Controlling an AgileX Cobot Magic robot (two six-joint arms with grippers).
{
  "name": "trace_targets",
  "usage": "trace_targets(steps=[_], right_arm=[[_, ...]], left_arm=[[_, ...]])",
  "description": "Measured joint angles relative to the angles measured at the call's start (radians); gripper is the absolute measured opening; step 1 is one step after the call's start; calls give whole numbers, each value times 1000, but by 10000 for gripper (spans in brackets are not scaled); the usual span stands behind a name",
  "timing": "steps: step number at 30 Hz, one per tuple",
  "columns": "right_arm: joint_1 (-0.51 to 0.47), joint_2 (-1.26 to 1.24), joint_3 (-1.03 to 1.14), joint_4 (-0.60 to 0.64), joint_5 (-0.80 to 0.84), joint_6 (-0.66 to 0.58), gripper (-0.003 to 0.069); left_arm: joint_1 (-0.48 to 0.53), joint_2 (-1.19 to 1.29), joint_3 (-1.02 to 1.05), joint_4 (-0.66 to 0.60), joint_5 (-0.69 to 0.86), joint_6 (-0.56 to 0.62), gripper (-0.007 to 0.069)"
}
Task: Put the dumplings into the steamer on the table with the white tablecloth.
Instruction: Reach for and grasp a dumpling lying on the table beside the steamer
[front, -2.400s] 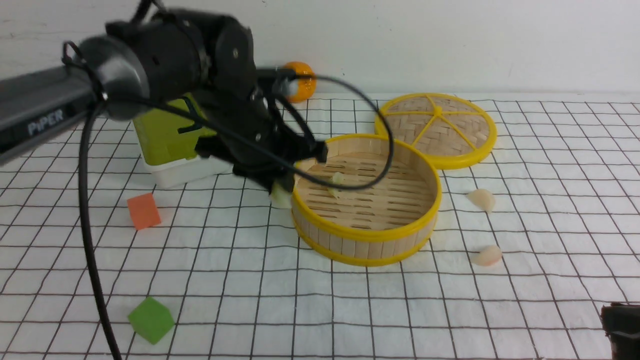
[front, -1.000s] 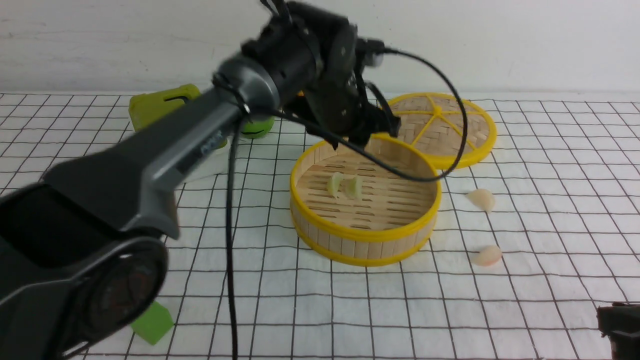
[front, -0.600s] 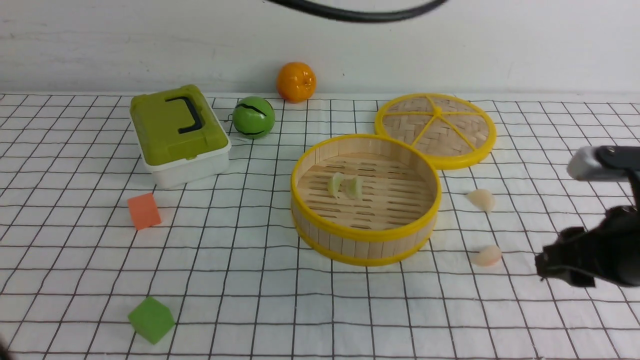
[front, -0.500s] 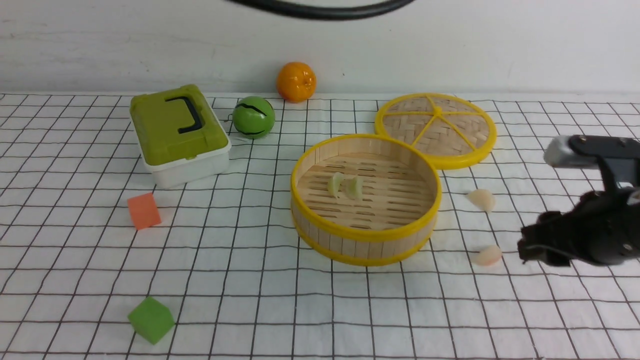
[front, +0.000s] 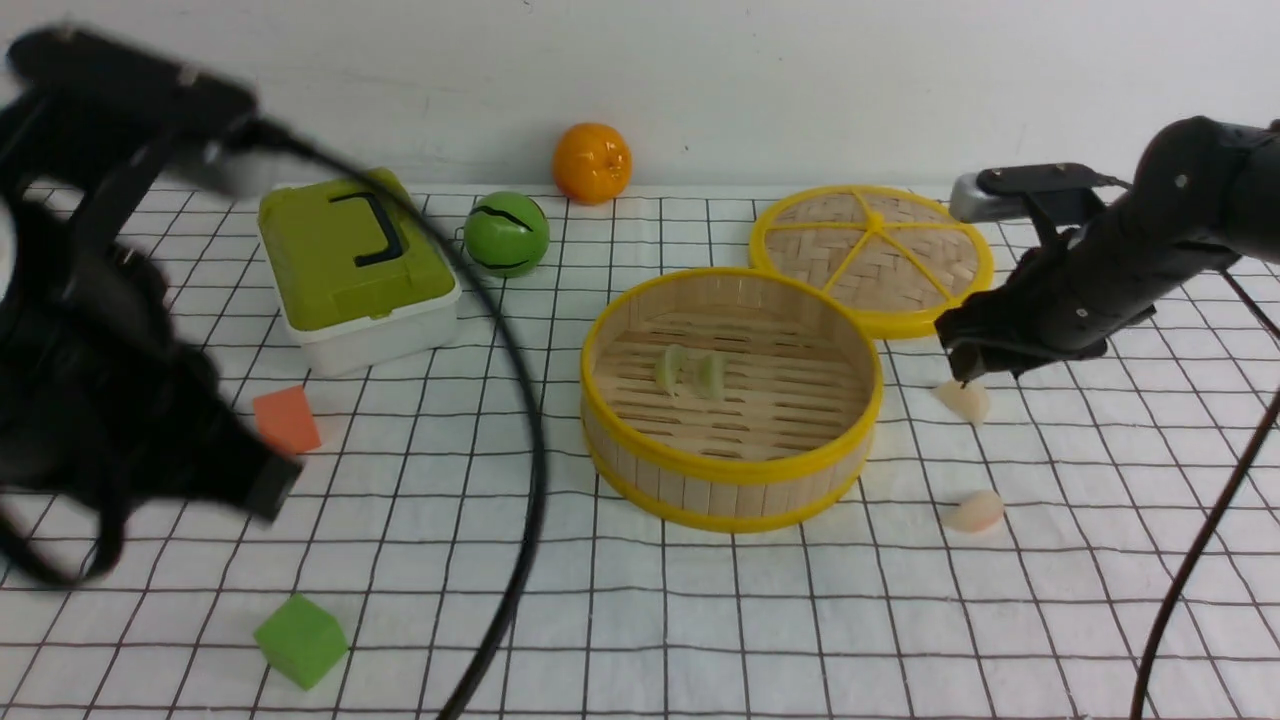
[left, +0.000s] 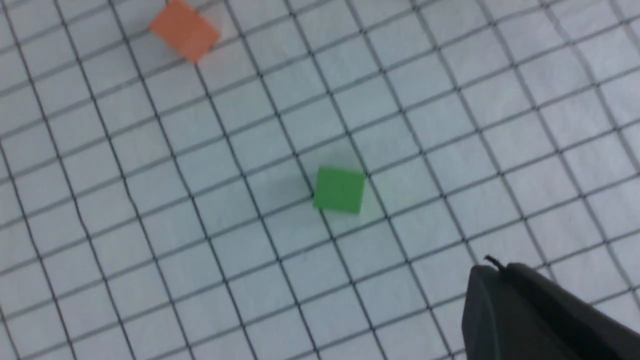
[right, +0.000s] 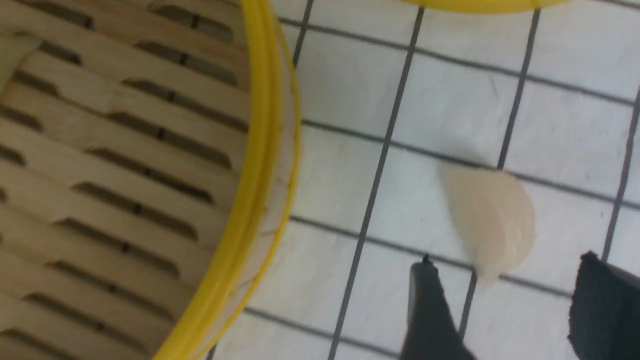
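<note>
The steamer (front: 730, 470) stands mid-table on the white grid tablecloth (front: 700, 620). Two pale green dumplings (front: 670, 368) (front: 710, 373) lie inside it. Two whitish-pink dumplings lie on the cloth to its right, a far one (front: 964, 400) and a near one (front: 975, 512). My right gripper (front: 965, 372) hovers open just over the far pink dumpling (right: 487, 220), its fingers (right: 430, 310) apart on either side, next to the steamer's rim (right: 260, 150). My left gripper (front: 270, 485), blurred, is shut and empty at the left (left: 487, 265).
The woven lid (front: 872, 255) lies behind the steamer. A green-lidded box (front: 350, 265), a green ball (front: 507, 234) and an orange (front: 592, 162) stand at the back. An orange cube (front: 287, 421) and a green cube (front: 300, 638) lie at the left.
A second green dumpling now lies in the steamer. My left arm pulled away to the left. My right arm came in from the front right to the far pink dumpling.
</note>
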Motion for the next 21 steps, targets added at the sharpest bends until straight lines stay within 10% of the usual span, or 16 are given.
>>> trace_targets(steps=[21], right_arm=[[0, 175, -99, -46, -37, 0, 205]], left_arm=[[0, -689, 414, 174, -61, -57, -12]])
